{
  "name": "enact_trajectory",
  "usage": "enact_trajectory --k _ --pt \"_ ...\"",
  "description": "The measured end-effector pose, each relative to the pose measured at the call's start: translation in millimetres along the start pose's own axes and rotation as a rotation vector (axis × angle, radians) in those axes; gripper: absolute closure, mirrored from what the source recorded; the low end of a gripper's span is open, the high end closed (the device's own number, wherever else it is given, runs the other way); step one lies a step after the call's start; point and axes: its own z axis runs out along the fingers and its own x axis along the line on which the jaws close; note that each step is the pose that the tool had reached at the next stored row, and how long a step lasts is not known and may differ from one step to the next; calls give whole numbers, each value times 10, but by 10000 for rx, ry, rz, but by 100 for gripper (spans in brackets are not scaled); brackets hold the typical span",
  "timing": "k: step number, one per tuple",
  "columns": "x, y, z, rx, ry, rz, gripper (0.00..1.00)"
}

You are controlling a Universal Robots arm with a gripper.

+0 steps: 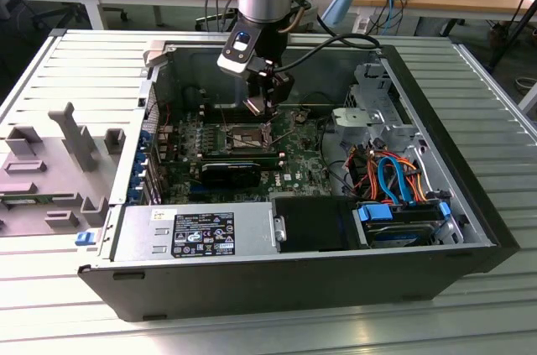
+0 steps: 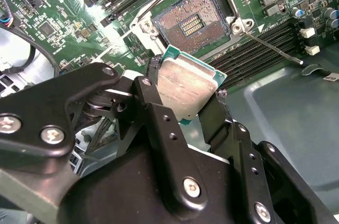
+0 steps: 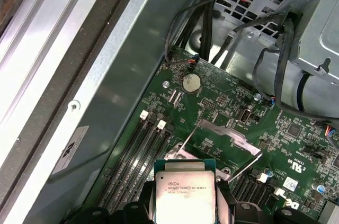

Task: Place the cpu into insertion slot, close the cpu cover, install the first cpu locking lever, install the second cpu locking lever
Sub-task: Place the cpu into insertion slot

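arm in exterior view reaches down into open pc case (image 1: 294,284) lying on ribbed metal worktop (image 1: 478,112); end effector (image 1: 267,116) hangs just above insertion slot (image 1: 237,138) on green motherboard (image 1: 294,166). second wrist view: end effector clenched on cpu (image 2: 186,83), black fingers (image 2: 153,107) gripping two opposite edges, metal top facing camera, chip tilted. slot uncovered, contact field exposed, cpu near it but apart. thin locking lever (image 2: 273,49) sticks out beside slot. first wrist view: cpu in grip, cpu cover (image 3: 229,138) stands open just past it.
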Motion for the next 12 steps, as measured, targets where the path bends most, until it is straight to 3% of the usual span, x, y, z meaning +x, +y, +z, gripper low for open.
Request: enact_trajectory --k 12 --pt "0 0 3 -1 -5 141 45"
